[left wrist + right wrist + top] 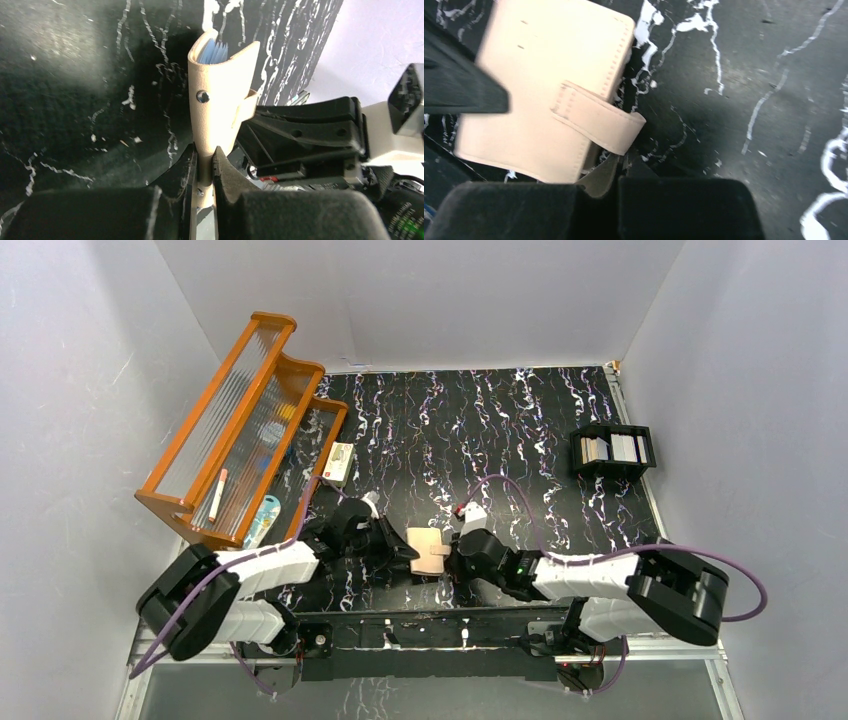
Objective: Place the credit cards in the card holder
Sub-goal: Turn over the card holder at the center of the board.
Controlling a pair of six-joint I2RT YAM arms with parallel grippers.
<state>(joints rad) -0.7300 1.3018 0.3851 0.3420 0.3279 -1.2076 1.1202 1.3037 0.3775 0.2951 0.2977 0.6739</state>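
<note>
Sitting apart from card holder (429, 552), rack (225, 410), tray (613, 429)

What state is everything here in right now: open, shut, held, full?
card holder: folded, snap tab undone, pale blue edges showing inside.
left gripper: shut on the card holder's edge.
right gripper: shut, beside the loose tab.
black tray: holding pale cards in its compartments.

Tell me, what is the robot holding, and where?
The left tool pinches the card holder by the end opposite where blue cards peek out. The right tool is shut; whether it grips anything cannot be told.
</note>
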